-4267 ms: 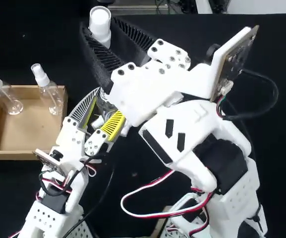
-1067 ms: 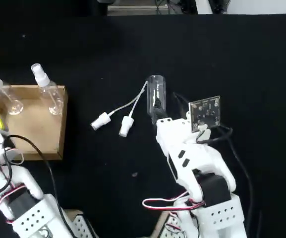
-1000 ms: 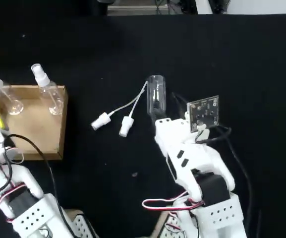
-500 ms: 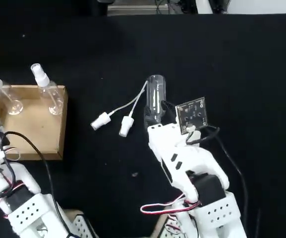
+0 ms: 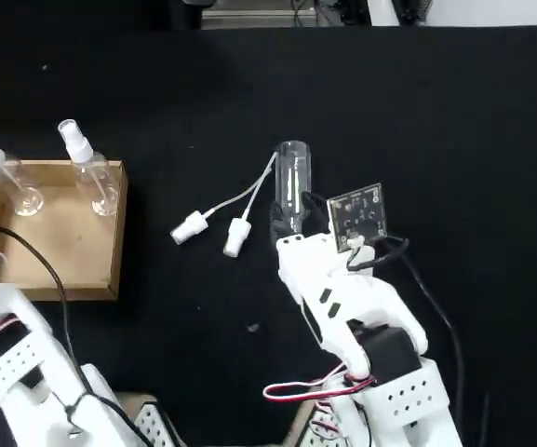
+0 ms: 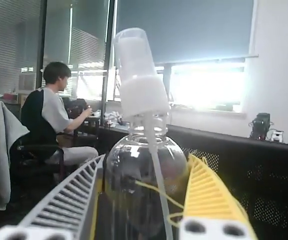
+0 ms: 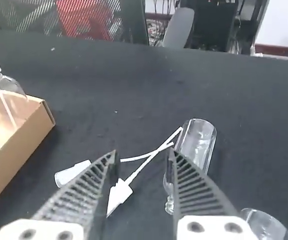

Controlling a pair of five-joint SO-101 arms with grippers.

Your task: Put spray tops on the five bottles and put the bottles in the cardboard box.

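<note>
Left gripper (image 6: 146,167) found clamped on capped bottle (image 6: 134,192). Right gripper (image 7: 142,152) found parted, empty, near lying uncapped bottle (image 7: 196,140) and loose spray tops (image 5: 237,236).

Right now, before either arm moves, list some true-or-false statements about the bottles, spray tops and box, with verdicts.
1. Two clear plastic bottles with spray tops stand in the brown cardboard box. True.
2. The right gripper grips the clear uncapped bottle lying on the black table. False: its jaws are open and hold nothing; that bottle lies beside it.
3. The left gripper holds a clear bottle fitted with a white spray top. True.
4. Every spray top sits on a bottle. False: two loose white spray tops lie on the table.
</note>
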